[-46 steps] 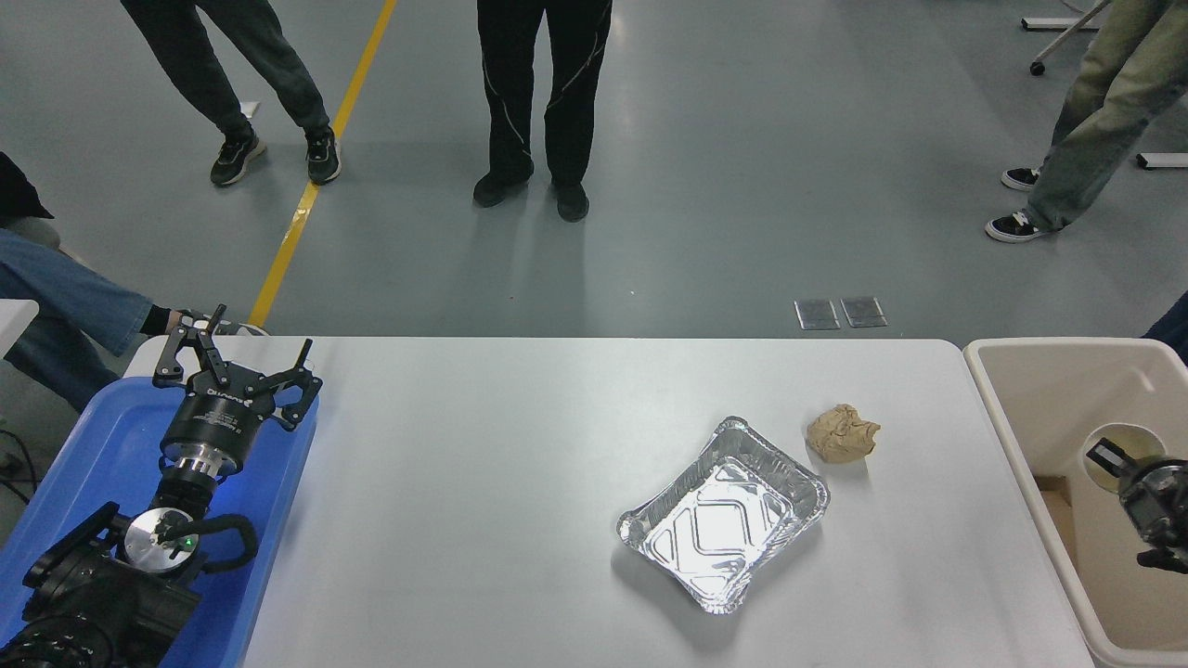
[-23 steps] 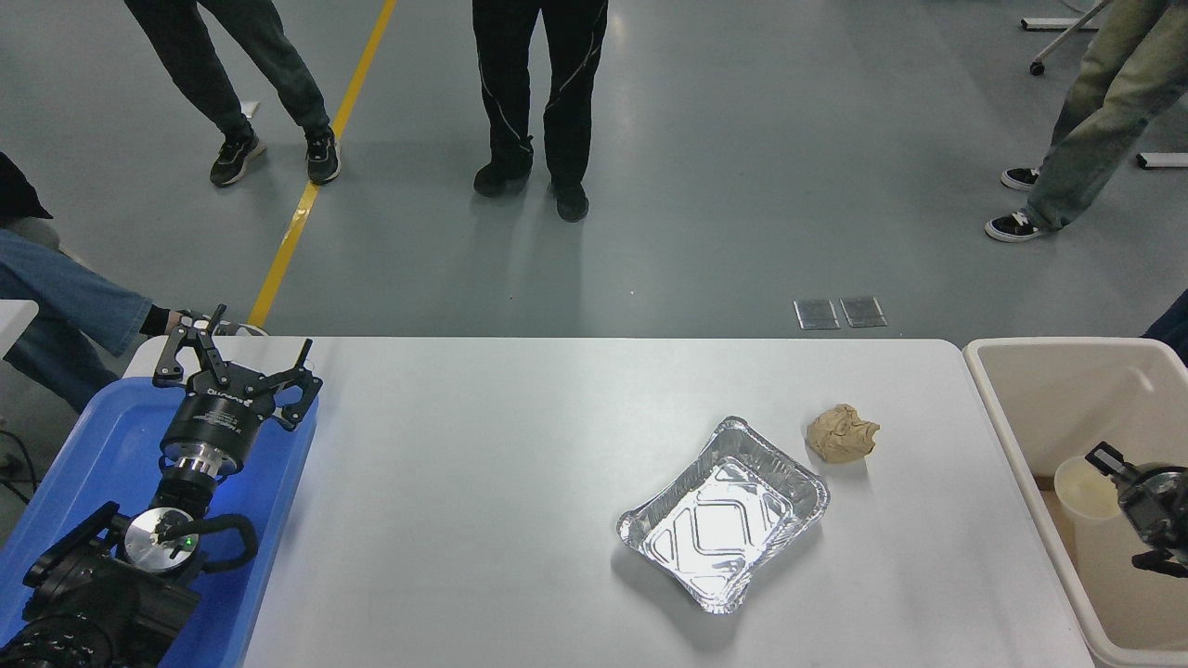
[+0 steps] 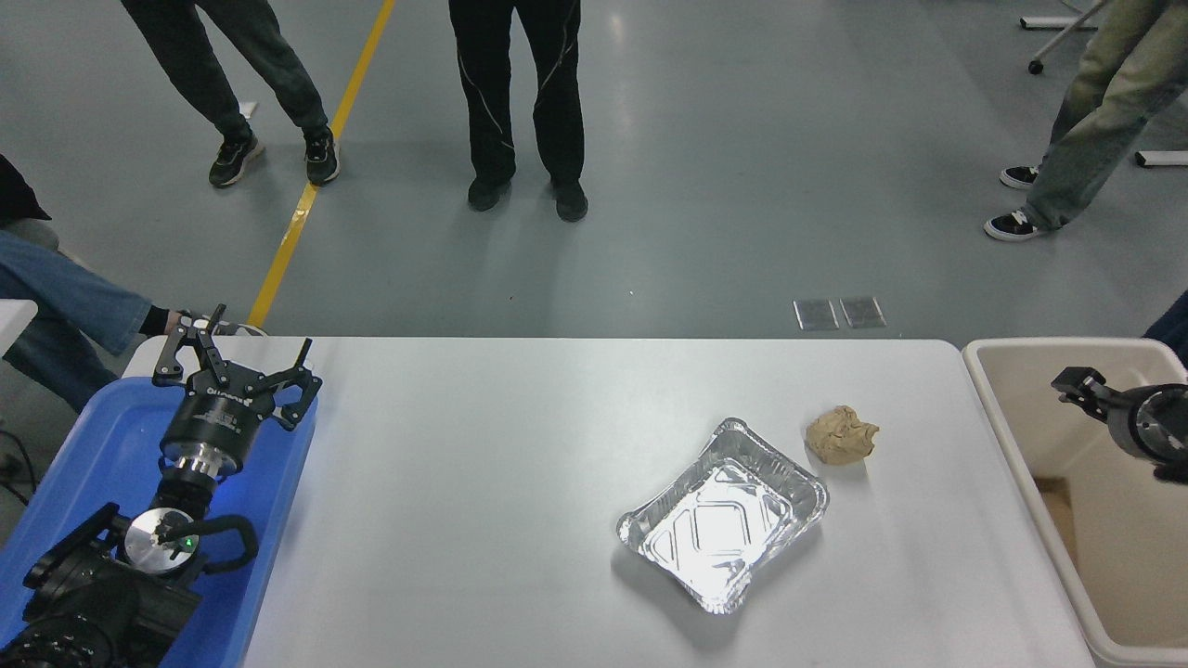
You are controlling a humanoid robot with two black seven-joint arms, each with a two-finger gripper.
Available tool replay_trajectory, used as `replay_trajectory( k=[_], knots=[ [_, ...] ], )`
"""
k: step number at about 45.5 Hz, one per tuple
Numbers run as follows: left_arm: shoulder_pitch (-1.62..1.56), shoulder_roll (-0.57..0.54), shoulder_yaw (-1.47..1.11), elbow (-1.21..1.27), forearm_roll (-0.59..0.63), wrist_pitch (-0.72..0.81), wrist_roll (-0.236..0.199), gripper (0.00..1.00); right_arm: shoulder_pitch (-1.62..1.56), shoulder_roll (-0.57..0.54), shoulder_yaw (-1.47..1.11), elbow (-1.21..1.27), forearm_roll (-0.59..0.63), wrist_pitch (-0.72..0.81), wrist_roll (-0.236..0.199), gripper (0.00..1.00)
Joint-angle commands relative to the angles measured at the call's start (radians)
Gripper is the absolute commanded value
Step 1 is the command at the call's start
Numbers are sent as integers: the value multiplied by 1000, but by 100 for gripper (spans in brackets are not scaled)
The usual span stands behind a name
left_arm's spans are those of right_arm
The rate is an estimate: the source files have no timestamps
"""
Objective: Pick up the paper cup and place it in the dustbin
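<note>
Right gripper: it comes in from the right edge above the dustbin, and most of it is cut off by the frame. Only a round black body and one finger tip pointing up-left show. Whether the fingers are spread or pressed together cannot be told, and nothing can be seen between them.
Paper cup: no cup shows anywhere, not on the table, at the right gripper, or in the visible part of the bin. Where it lies cannot be told.
Dustbin: a large cream bin just off the table's right end, its right side and near corner cropped by the frame. Part of the inner walls and floor shows, with a brownish patch low against the left wall. The gripper body hides some of the inside.
Left gripper: parked at the lower left over the blue tray, with fingers spread wide and empty. The arm behind it is cut off at the bottom corner.
Table: white, carrying a silver foil tray lying tilted, empty and shiny inside, and a crumpled brown paper ball just beyond the tray's far right corner, apart from it.
People: legs and shoes stand on the grey floor beyond the table, with upper bodies cropped at the top. A seated person's leg enters at the left edge, and a dark scrap shows at the right edge above the bin.
</note>
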Motion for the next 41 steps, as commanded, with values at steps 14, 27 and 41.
replay_trajectory(
  k=[14,27,41],
  knots=[
    [0,-1,0,-1,1,0,1,99,801,117,-255,775,4,243,-14,100],
    [0,0,0,-1,0,0,1,99,1125,137,-238,957,16,451,-33,100],
    [2,0,0,-1,0,0,1,99,1308,138,-251,1046,38,451,-211,100]
  ],
)
